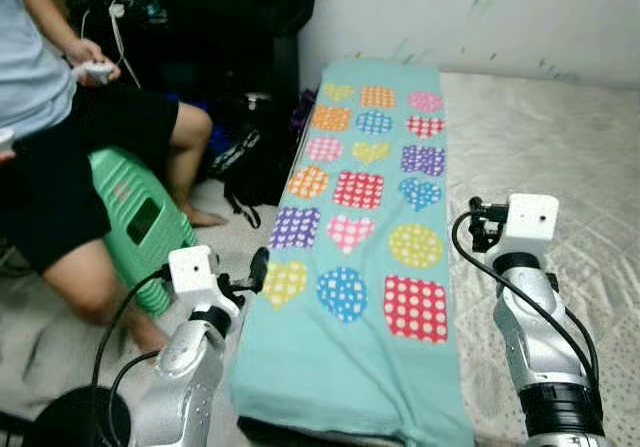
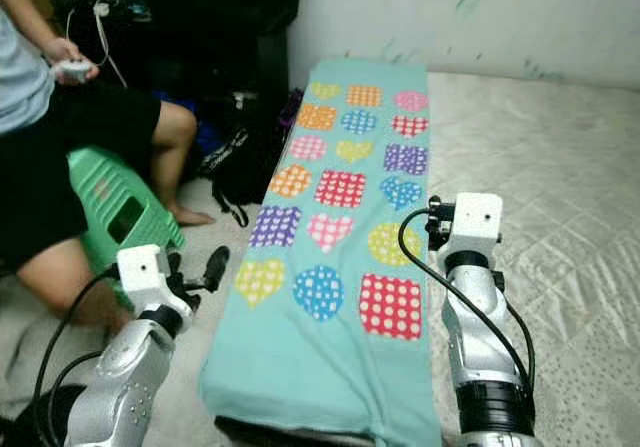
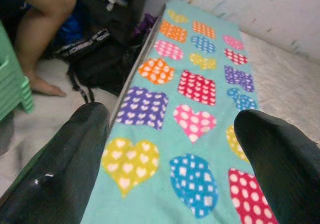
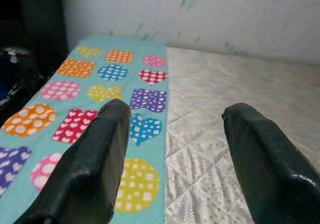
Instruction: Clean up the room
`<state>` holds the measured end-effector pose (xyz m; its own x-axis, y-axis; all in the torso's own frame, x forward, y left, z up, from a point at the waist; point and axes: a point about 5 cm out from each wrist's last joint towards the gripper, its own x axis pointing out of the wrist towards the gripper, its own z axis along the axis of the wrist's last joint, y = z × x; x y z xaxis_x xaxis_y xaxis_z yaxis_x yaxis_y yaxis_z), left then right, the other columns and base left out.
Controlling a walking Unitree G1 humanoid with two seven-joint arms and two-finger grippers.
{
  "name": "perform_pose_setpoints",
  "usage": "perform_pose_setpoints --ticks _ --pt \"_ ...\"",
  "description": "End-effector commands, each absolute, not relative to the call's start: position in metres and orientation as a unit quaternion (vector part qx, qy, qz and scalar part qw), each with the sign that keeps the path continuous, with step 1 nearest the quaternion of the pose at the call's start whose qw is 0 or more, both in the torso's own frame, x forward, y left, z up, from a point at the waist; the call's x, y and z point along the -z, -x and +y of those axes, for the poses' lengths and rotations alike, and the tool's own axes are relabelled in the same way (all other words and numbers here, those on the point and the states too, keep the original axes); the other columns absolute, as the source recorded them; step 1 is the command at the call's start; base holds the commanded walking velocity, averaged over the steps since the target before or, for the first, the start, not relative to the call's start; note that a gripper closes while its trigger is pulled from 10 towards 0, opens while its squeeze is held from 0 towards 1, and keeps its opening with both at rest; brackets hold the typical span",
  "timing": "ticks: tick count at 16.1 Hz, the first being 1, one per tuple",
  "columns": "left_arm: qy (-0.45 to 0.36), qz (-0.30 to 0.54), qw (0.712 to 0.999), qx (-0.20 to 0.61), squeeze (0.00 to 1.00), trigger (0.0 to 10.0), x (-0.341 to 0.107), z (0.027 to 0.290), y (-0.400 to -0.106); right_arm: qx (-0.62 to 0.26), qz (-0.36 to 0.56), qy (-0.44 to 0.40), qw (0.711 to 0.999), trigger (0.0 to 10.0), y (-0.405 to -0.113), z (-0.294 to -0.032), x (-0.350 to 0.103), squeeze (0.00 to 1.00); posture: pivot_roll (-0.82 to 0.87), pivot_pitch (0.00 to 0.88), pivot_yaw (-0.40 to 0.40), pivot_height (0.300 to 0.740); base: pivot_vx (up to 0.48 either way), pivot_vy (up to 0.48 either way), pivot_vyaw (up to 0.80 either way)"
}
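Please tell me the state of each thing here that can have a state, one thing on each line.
Blanket: spread flat along the mattress's left edge, near end hanging over.
Mattress: bare beside the blanket.
Left pincer: open, holding nothing, above the blanket's near left corner.
Right pincer: open, holding nothing, above the blanket's right edge.
Stool: upright, a person sits on it.
Bag: lying on the floor.

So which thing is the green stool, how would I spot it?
Start at the long teal blanket with coloured hearts and dots, laid along the mattress edge. Look to its left, past the black bag on the floor, to the seated person. The stool is under them: ribbed mint-green plastic, the only green thing there.
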<state>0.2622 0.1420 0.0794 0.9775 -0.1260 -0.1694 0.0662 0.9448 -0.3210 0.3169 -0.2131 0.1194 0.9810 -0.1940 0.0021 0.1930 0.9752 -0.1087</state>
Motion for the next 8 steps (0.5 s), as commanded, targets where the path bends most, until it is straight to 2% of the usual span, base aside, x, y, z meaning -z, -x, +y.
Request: perform_pose_setpoints --ticks 1,6,8 --pt "0.159 0.095 0.982 0.046 0.00 10.0 -0.0802 0.1462 -0.2605 0.097 -0.002 0.055 0.994 10.0 -0.3177 -0.2111 -0.1225 0.00 -0.11 0.000 0.028 0.740 -0.311 0.000 0.00" --pt "0.160 0.095 0.981 0.051 0.00 10.0 -0.0803 0.1445 -0.2600 0.091 -0.003 0.053 0.994 10.0 -0.3189 -0.2086 -0.1221 0.00 -0.11 0.000 0.026 0.740 -0.307 0.000 0.00" --pt "0.164 0.093 0.981 0.053 0.00 10.0 -0.0805 0.1442 -0.2594 0.089 -0.003 0.053 0.995 10.0 -0.3193 -0.2084 -0.1220 0.00 -0.11 0.000 0.025 0.740 0.000 0.000 0.00"
